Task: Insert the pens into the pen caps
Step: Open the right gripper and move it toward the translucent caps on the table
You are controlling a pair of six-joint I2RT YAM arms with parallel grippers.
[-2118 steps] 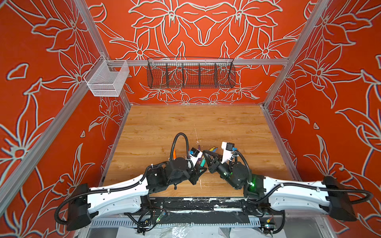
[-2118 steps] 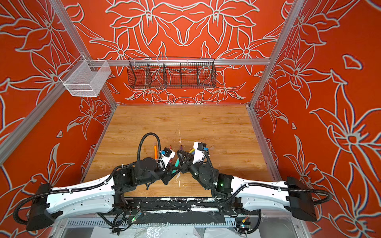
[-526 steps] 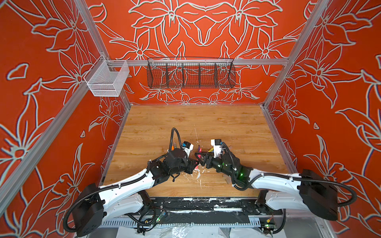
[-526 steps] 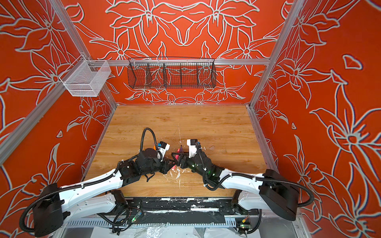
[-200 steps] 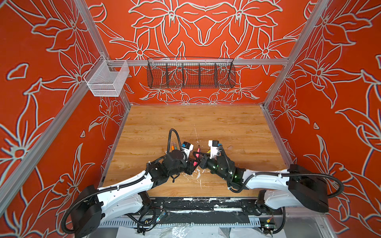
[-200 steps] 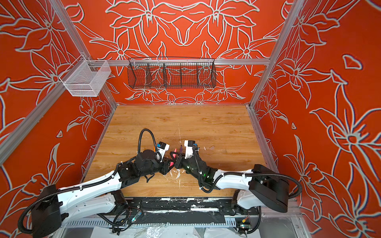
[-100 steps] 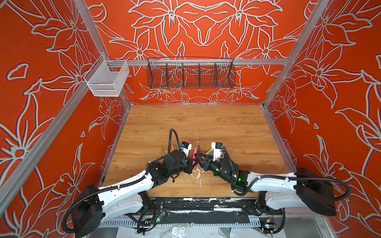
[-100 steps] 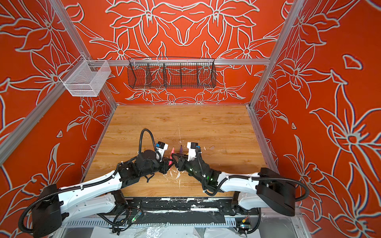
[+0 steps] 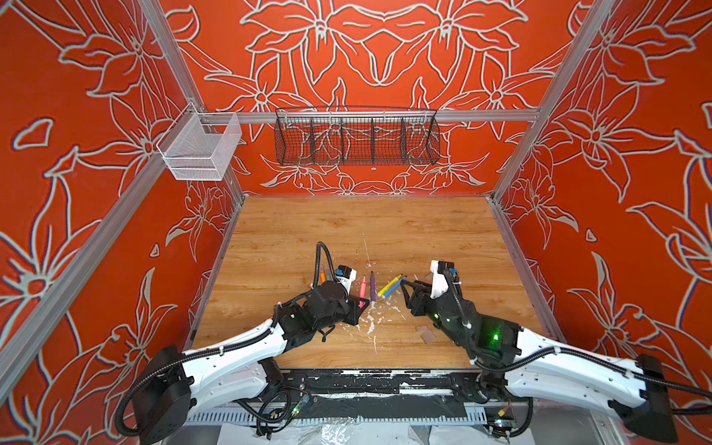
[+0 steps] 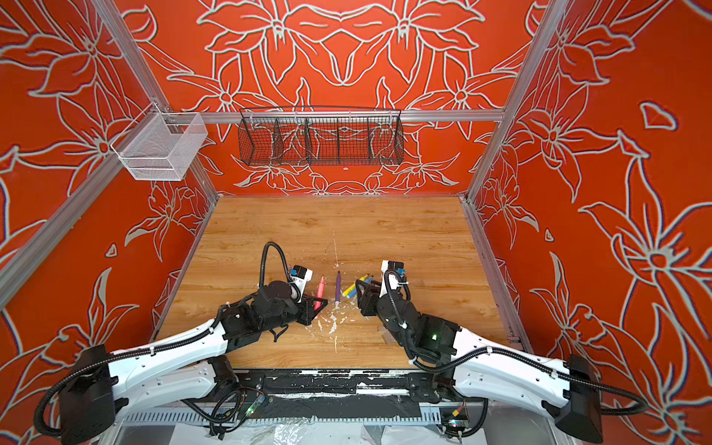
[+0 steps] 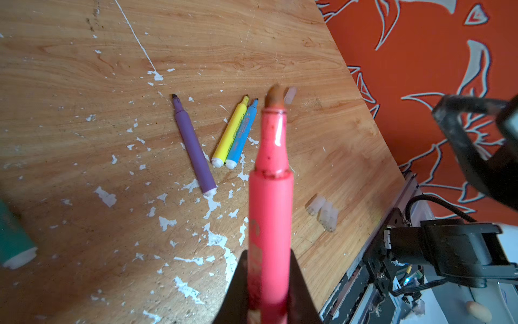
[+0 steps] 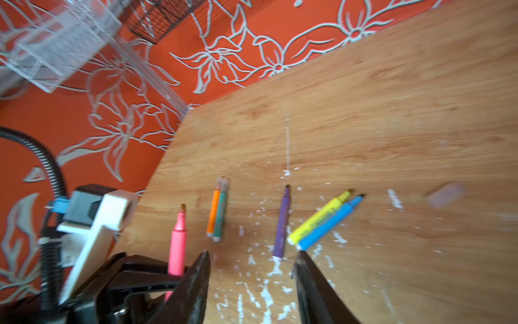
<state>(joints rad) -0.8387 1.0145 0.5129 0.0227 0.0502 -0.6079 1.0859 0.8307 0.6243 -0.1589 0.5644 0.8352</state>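
My left gripper (image 9: 362,306) (image 11: 269,254) is shut on the pink-red pen (image 11: 270,202) (image 9: 362,289), holding it tip-out just above the table. Its neck looks glossy, and no cap sits on it. My right gripper (image 9: 403,293) (image 12: 253,255) is open and empty, a short way right of that pen. On the wood lie the purple pen (image 11: 193,146) (image 12: 282,224), yellow pen (image 11: 231,131) and blue pen (image 11: 242,134) side by side, and the orange pen (image 12: 213,213) beside the green pen (image 12: 221,214). Clear pen caps (image 11: 322,211) are clustered near the table's edge. One more cap (image 11: 290,98) lies beyond the pens.
White paint flecks (image 11: 213,204) dot the wooden table (image 9: 346,231) around the pens. A black wire basket (image 9: 356,140) hangs on the back wall and a white mesh basket (image 9: 198,148) at the left wall. The table's front rail (image 9: 366,379) lies just behind both arms.
My right gripper has opened and drawn back to the right, away from the pink-red pen's tip. The left gripper has stayed put, still holding the pen.
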